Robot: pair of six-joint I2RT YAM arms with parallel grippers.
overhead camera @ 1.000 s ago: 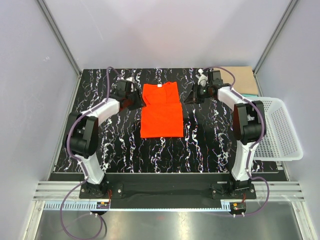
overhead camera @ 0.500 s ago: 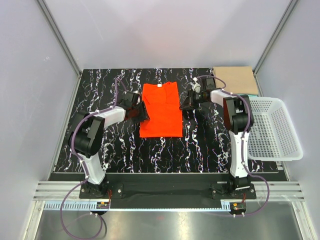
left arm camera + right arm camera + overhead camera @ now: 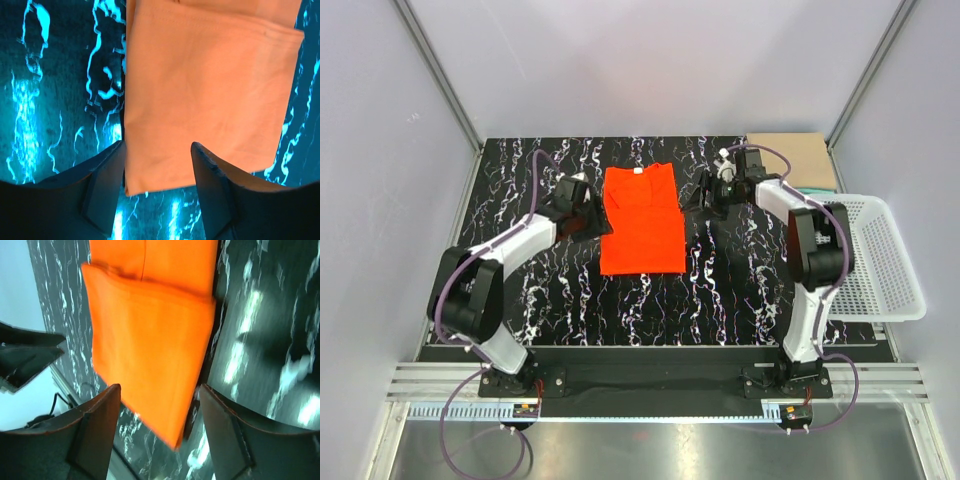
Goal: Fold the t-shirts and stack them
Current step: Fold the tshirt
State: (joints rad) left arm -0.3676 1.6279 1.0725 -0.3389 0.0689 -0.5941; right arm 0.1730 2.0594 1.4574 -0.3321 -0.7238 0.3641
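from above, the orange-red t-shirt [image 3: 642, 222] lies folded narrow at mid-frame on the black marbled table [image 3: 520, 300]. my left gripper [image 3: 595, 212] is at its left edge, my right gripper [image 3: 698, 198] just off its right edge. the tan t-shirt [image 3: 795, 156] sits folded at upper right.

left wrist: my fingers [image 3: 106, 185] are spread and empty, with the shirt's lower edge between them.

right wrist: fingers [image 3: 95, 435] parted, grasping nothing, the shirt filling upper centre.

Bare table [image 3: 650, 305] is open in front of the orange shirt [image 3: 642, 225], w/ the left gripper [image 3: 598, 208] just beside its left edge, the right gripper [image 3: 700, 197] near its right, & tan shirt [image 3: 798, 158] plus basket [image 3: 885, 262] crowding the right side.
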